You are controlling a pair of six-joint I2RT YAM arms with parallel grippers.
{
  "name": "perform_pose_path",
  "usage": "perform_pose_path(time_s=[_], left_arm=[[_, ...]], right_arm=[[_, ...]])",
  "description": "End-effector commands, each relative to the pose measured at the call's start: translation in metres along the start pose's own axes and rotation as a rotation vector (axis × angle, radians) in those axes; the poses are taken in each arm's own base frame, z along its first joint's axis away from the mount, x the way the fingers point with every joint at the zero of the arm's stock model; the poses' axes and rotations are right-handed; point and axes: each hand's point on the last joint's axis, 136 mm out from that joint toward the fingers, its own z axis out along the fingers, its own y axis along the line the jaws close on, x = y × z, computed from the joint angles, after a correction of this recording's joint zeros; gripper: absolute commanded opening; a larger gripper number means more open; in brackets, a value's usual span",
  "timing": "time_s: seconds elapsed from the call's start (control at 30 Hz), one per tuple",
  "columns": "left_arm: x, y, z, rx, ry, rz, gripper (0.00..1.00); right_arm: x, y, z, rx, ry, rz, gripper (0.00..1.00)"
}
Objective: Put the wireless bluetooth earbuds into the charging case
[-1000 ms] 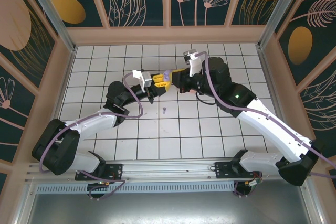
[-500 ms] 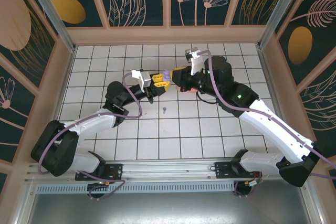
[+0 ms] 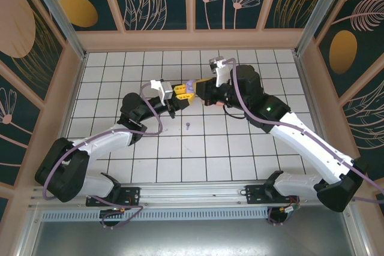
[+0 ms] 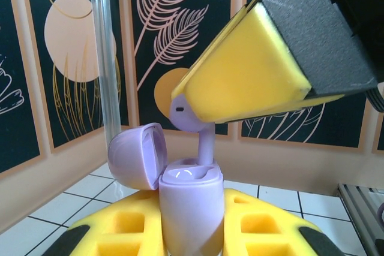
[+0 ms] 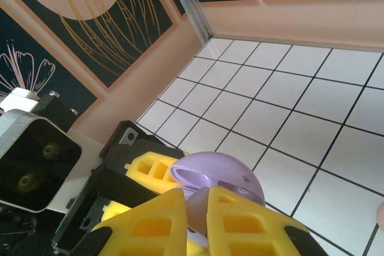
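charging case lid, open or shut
Open: the lid hangs tipped back beside the case, an earbud stem standing in its uncovered top.

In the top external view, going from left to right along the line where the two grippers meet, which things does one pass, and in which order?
left gripper → charging case → right gripper

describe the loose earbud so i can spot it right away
On the white tiled table, look just toward the arm bases from where the left claw and right claw meet. A tiny lilac earbud lies alone on the tiles there. The other lilac earbud is pinched in the right claw over the open charging case; this one is touched by nothing.
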Motion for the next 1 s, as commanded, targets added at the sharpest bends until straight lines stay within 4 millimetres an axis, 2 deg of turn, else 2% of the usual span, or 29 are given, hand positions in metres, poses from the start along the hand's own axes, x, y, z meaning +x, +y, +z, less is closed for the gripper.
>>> perform_pose_path(time_s=[0.0,0.37,0.6,0.63,0.67,0.73,0.8,0.9,0.97], left_arm=[[-0.023,-0.005,0.003,0.021,-0.056,0.045,0.00],[-0.021,0.000,0.006,0.004,-0.033,0.029,0.00],[-0.016,0.001,0.006,0.002,-0.028,0.019,0.00],[-0.015,0.001,0.006,0.002,-0.026,0.018,0.00],[-0.015,0.001,0.006,0.001,-0.026,0.018,0.00],[-0.014,0.001,0.006,-0.001,-0.023,0.016,0.00],[-0.013,0.001,0.006,0.000,-0.025,0.012,0.00],[-0.013,0.001,0.005,-0.001,-0.027,0.011,0.00],[-0.012,0.001,0.005,-0.001,-0.031,0.013,0.00]], right_arm=[[0.006,0.006,0.005,-0.043,0.019,0.018,0.12],[0.022,0.000,0.015,0.002,0.084,-0.002,0.12],[0.023,-0.003,0.021,0.024,0.101,0.003,0.13],[0.020,-0.002,0.019,0.025,0.093,0.004,0.16],[0.017,-0.001,0.017,0.025,0.082,0.007,0.24],[0.004,0.002,0.008,0.031,0.043,0.011,0.46],[-0.012,0.005,-0.005,0.039,-0.007,0.015,0.59],[-0.036,0.010,-0.030,0.048,-0.093,0.022,0.70],[-0.047,0.011,-0.043,0.064,-0.134,0.032,0.73]])
